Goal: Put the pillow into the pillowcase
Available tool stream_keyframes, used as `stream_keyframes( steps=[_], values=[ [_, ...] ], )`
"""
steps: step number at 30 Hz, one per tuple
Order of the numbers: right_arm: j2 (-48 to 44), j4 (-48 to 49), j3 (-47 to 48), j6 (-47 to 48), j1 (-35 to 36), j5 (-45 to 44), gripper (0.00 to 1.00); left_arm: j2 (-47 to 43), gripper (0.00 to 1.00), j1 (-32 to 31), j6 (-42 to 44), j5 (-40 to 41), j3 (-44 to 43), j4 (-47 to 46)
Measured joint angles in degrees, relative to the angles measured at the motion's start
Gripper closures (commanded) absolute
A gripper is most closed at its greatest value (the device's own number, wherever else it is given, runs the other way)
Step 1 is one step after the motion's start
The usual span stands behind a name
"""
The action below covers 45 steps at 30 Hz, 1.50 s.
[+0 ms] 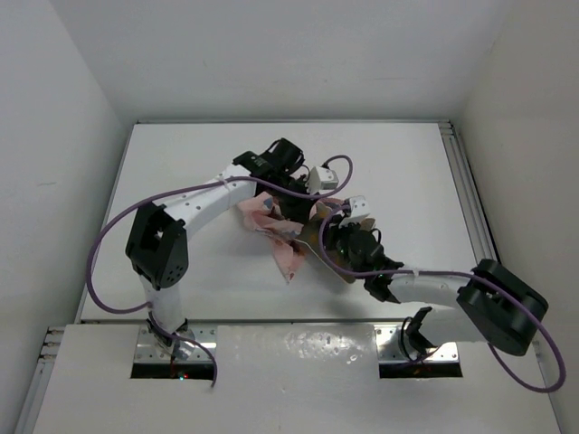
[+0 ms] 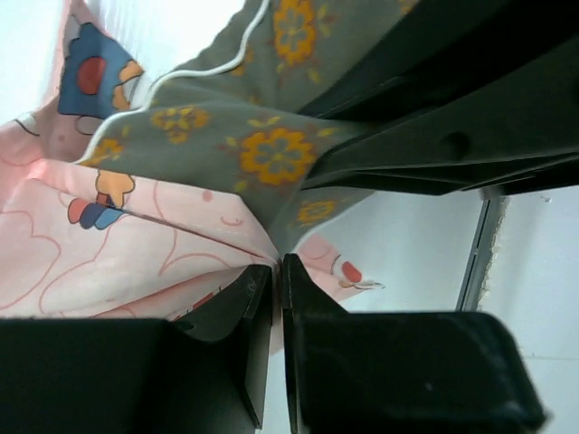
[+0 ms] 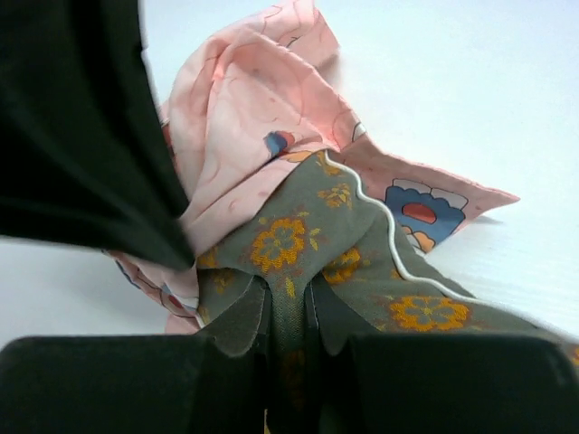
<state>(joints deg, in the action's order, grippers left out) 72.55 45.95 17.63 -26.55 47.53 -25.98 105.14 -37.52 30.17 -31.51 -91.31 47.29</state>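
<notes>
The pillow [image 1: 314, 233] is olive fabric with orange flowers and white piping, at the table's middle. It also shows in the left wrist view [image 2: 271, 154] and the right wrist view [image 3: 398, 298]. The pink printed pillowcase [image 1: 271, 228] lies bunched against it and partly over one end [image 3: 244, 99]. My left gripper [image 1: 298, 187] is shut on a thin edge of the pillowcase [image 2: 136, 244], its jaws nearly touching [image 2: 278, 262]. My right gripper [image 1: 333, 233] is shut on a pinched fold of the pillow [image 3: 289, 298]. The two grippers sit close together.
The white table [image 1: 181, 181] is walled on the left, back and right, with a metal rail [image 1: 470, 199] along its right edge. Purple cables loop from both arms. The left gripper's black body [image 3: 81, 136] fills the right wrist view's upper left.
</notes>
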Motion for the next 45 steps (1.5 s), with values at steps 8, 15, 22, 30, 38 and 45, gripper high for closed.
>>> stream_keyframes(
  steps=[8,15,22,30,38,45],
  values=[
    [14.47,8.76,1.77,-4.79,-2.19,-2.56,1.00,0.15,0.92,0.39,1.73,-0.59,0.13,-1.73],
    [22.32,12.72,5.01,-15.08,-5.92,0.11,0.55,1.36,0.32,3.61,-0.50,2.99,1.66,-8.39],
    [19.87,10.29,5.07,-14.43,-7.41,6.21,0.17,0.11,0.04,14.08,-5.25,8.20,5.86,-12.00],
    [13.99,-11.82,13.92,-8.66,-8.87,11.08,0.49,-2.75,0.58,28.65,-10.05,11.85,6.95,-16.85],
    [20.70,-25.33,30.73,-3.06,-8.87,15.08,0.35,5.46,0.28,25.77,-7.67,8.20,5.88,-12.44],
    [35.04,-29.66,42.66,-3.50,-8.87,17.11,0.53,6.51,0.66,24.68,-7.06,8.90,6.01,-13.27]
  ],
)
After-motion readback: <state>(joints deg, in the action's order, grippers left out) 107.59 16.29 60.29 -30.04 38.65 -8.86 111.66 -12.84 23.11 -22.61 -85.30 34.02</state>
